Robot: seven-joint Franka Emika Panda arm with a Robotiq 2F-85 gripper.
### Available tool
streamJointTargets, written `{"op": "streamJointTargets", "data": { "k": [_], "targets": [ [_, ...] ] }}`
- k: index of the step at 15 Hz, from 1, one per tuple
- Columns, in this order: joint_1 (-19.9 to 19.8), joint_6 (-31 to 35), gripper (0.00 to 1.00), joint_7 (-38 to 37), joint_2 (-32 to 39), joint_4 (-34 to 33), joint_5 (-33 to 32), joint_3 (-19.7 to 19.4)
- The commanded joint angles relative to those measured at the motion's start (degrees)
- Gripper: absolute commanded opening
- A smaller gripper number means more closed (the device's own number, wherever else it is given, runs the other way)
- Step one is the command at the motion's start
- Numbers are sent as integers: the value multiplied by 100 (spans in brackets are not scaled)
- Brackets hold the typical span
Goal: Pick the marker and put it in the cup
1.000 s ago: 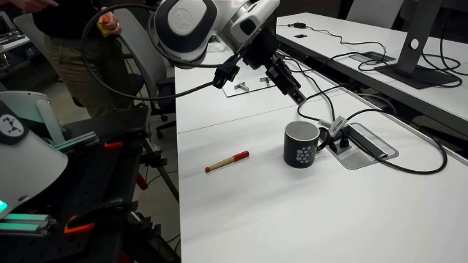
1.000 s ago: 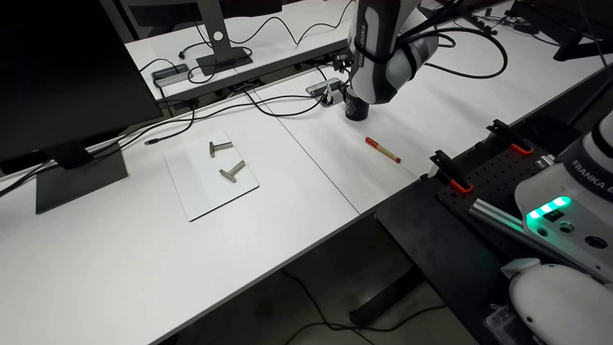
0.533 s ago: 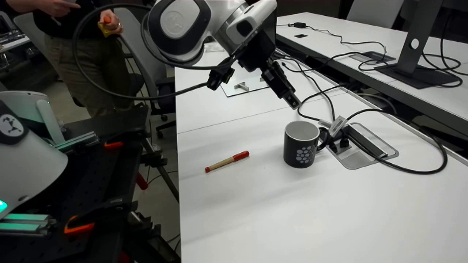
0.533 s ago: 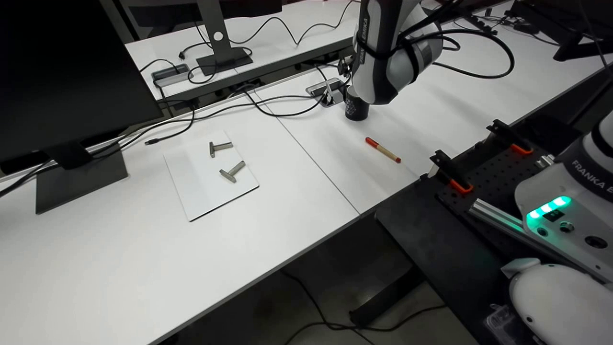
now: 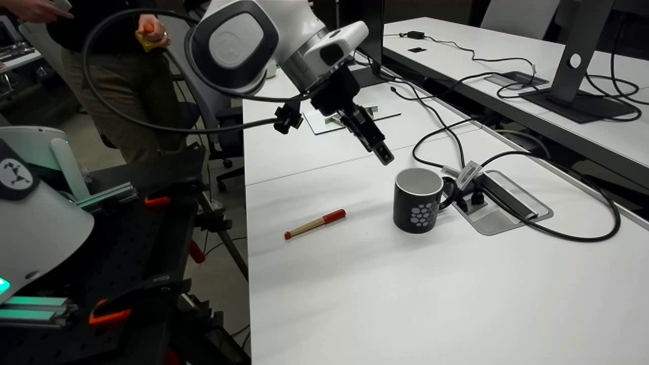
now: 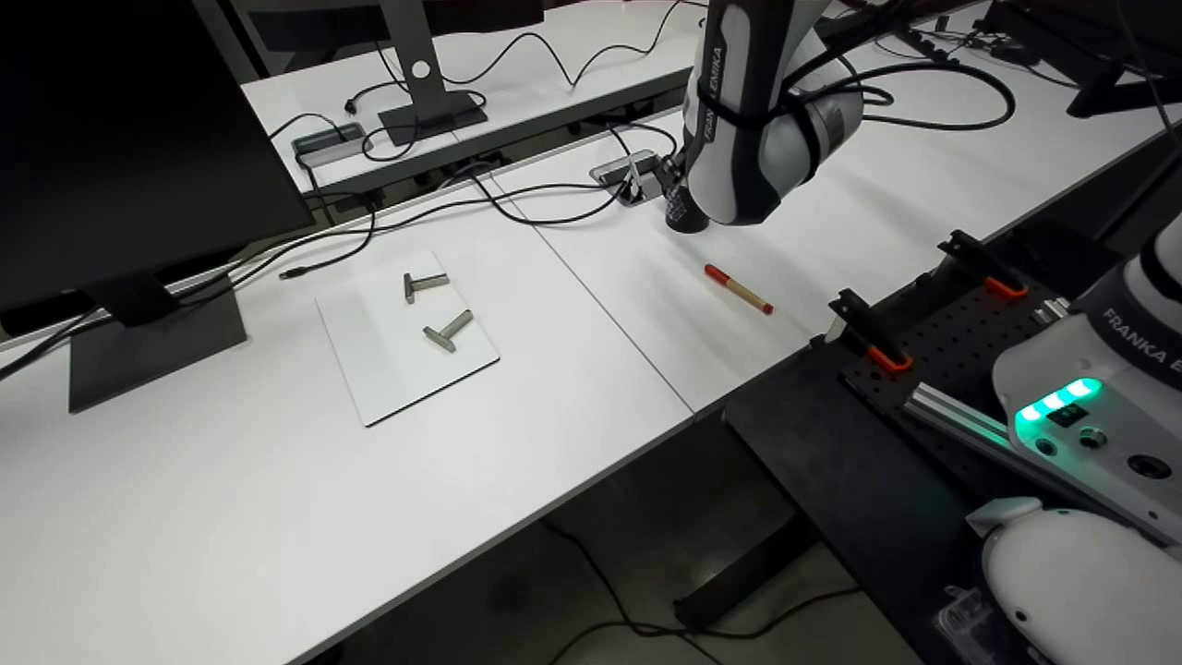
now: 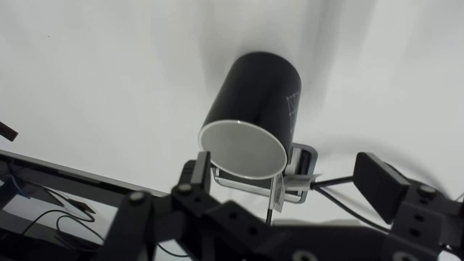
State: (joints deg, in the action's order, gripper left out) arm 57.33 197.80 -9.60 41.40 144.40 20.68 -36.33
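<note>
Your gripper (image 7: pixel 288 177) has its two fingers (image 7: pixel 378 186) spread wide apart, let go. It hangs, tilted downward, over the white table (image 5: pixel 431 304), at the low end of the arm (image 5: pixel 289 25). In the wrist view you look right at the mouth of the cup (image 7: pixel 253 90), pale inside and black outside, with white marks on its side. The cup stands upright on the table, just beside the fingers; in an exterior view you see a gap between finger and rim. Its handle (image 5: pixel 453 189) points at a gray plate (image 5: pixel 489 223) set into the table, where black cables (image 5: pixel 588 240) and paper tags (image 5: pixel 468 174) are.

Your marker (image 5: pixel 314 224) lies flat on the table in both exterior views, near the cup but apart from it. It is tan in the middle and red at both ends, and the longer red end is the one nearer the cup.

Farther off is a thin white board (image 6: pixel 388 369) with two gray T-shaped things (image 6: pixel 455 327) on it, and a big black monitor (image 6: pixel 138 157) near it. A person (image 5: pixel 121 96) holds something orange and yellow (image 5: pixel 144 44).
</note>
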Motion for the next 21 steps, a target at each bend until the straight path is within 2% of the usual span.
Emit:
{"op": "streamJointTargets", "data": {
  "k": [1,6,8,16,21],
  "targets": [
    [-478,33,100,623,-440,650,-250,368],
    [-1176,-112,100,919,-367,1133,-344,1022],
    [-1060,-19,100,857,-142,993,-97,1004],
    [-1117,-134,100,922,-126,963,-138,1140],
    [-1056,127,100,885,-203,840,-118,1312]
  ]
}}
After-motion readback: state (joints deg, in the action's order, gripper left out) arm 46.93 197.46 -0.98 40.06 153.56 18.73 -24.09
